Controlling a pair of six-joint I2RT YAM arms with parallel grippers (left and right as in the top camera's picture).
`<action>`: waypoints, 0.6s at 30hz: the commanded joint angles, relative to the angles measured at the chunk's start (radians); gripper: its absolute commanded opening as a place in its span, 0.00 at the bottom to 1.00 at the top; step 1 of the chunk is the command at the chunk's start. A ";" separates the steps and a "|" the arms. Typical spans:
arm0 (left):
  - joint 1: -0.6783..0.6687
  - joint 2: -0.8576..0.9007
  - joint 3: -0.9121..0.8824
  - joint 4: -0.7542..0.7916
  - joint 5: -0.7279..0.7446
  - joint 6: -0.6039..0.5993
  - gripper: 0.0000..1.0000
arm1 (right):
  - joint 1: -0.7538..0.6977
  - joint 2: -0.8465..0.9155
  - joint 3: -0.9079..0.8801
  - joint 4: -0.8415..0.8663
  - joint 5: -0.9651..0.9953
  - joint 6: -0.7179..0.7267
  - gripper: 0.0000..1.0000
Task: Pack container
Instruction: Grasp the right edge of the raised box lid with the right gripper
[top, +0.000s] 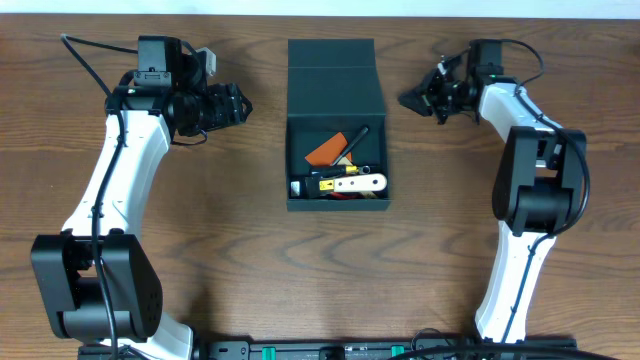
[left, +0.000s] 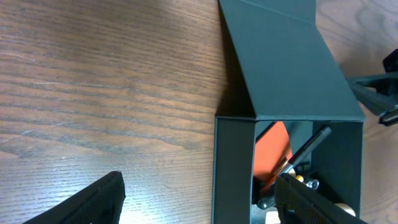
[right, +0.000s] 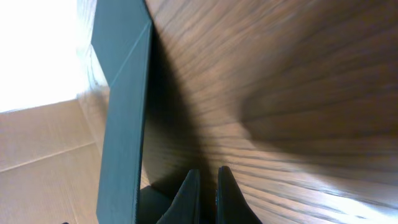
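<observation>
Wooden counter (top: 230, 230) under both my arms. The container (top: 337, 206) sits mid-counter between them: a dark, matte, square box, upright and open at the top. Its lid (top: 335, 78) is folded back on the far side, hinged to the box's rear wall.

My left claw (top: 240, 105) is released and empty. It is left of the container, level with the lid, well apart from it and pointing towards it. In the left wrist view my fingers (left: 93, 200) stand wide apart, with nothing between them but counter and the box's near corner farther off.

My right claw (top: 405, 100) is clenched on nothing, fingertips almost touching. It is right of the lid, near it but not in contact, and aimed at it.

Inside the container:
- cream-handled tool (top: 358, 183), lying across near the front wall
- orange piece (top: 325, 150), flat and tilted, farther back
- black rod (top: 352, 143), slanted beside the orange piece
- some small yellow and dark bits by the cream handle; I can't tell what they are
</observation>
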 joint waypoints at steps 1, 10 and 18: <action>0.002 0.005 -0.002 0.006 0.014 -0.013 0.75 | 0.033 0.010 0.001 0.016 -0.005 0.035 0.01; 0.002 0.005 -0.002 0.014 0.013 -0.012 0.75 | 0.058 0.026 0.001 0.040 0.018 0.106 0.01; 0.002 0.005 -0.002 0.024 0.013 -0.013 0.75 | 0.061 0.105 0.001 0.135 -0.056 0.217 0.01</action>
